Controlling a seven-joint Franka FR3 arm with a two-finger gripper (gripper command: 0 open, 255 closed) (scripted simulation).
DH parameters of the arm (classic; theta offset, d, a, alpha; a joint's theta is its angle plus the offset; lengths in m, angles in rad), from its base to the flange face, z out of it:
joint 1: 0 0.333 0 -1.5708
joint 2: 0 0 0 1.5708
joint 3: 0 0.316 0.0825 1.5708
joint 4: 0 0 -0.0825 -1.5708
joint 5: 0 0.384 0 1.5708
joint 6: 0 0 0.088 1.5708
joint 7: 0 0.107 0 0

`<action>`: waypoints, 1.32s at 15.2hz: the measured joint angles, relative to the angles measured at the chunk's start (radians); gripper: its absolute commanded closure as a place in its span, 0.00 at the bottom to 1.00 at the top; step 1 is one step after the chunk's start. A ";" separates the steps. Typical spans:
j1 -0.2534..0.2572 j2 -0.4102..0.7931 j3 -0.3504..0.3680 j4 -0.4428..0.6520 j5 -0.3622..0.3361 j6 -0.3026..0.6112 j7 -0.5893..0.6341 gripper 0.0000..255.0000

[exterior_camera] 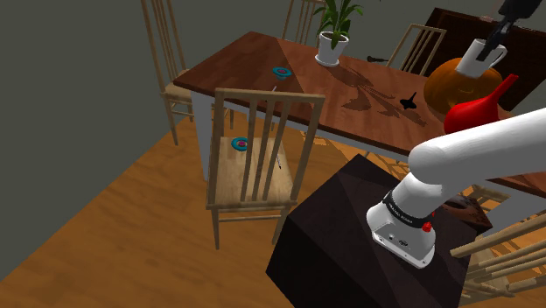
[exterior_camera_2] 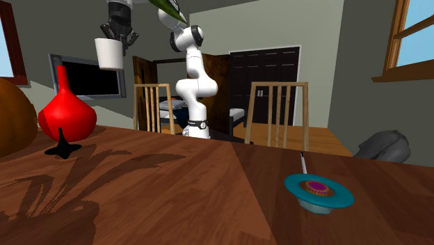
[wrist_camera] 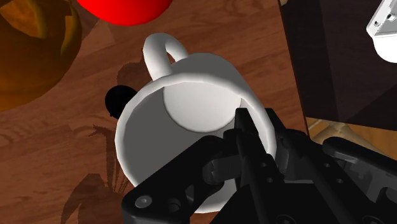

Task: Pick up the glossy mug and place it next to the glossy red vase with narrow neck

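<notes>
A plain white mug (exterior_camera: 482, 58) hangs in the air above the far end of the wooden table (exterior_camera: 262, 66). My black gripper (exterior_camera: 492, 40) is shut on its rim, one finger inside the cup and one outside. In the wrist view the mug (wrist_camera: 184, 114) faces me with its handle pointing away, toward the red vase (wrist_camera: 124, 9). That glossy red vase (exterior_camera: 472, 110) with its narrow neck stands on the table below the mug. From the second exterior view the mug (exterior_camera_2: 108, 53) floats above the red vase (exterior_camera_2: 66, 115), held by the gripper (exterior_camera_2: 117, 40).
A big orange rounded object (exterior_camera: 457, 84) stands right behind the vase. A small black spinning-top shape (exterior_camera_2: 62, 147) lies before the vase. A potted plant (exterior_camera: 331, 45), a teal dish (exterior_camera_2: 318, 192) and wooden chairs (exterior_camera: 262, 149) surround the table.
</notes>
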 measured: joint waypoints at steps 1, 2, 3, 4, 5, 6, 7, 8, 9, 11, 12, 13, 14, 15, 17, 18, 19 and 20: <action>-0.002 -0.006 0.001 -0.018 -0.003 0.011 0.004 1.00; -0.003 -0.007 -0.003 -0.031 -0.005 0.024 0.006 1.00; -0.005 -0.012 -0.005 -0.047 -0.008 0.035 0.008 1.00; -0.007 -0.016 -0.007 -0.065 -0.011 0.049 0.011 1.00; -0.009 -0.022 -0.008 -0.081 -0.015 0.060 0.013 1.00; -0.009 -0.019 -0.014 -0.092 -0.016 0.074 0.013 1.00; -0.011 -0.024 -0.015 -0.110 -0.019 0.087 0.017 1.00; -0.012 -0.027 -0.018 -0.125 -0.022 0.100 0.019 1.00; -0.012 -0.027 -0.022 -0.139 -0.025 0.114 0.021 1.00; -0.016 -0.034 -0.024 -0.169 -0.031 0.136 0.027 1.00; -0.017 -0.035 -0.027 -0.181 -0.033 0.147 0.028 1.00; -0.019 -0.037 -0.032 -0.195 -0.037 0.161 0.029 1.00; -0.020 -0.038 -0.035 -0.209 -0.040 0.173 0.030 1.00; -0.021 -0.040 -0.038 -0.221 -0.042 0.184 0.032 1.00; -0.024 -0.042 -0.045 -0.249 -0.049 0.210 0.035 1.00; -0.026 -0.042 -0.051 -0.263 -0.052 0.224 0.036 1.00; -0.025 -0.041 -0.053 -0.274 -0.054 0.237 0.040 1.00; -0.026 -0.042 -0.055 -0.287 -0.056 0.247 0.042 1.00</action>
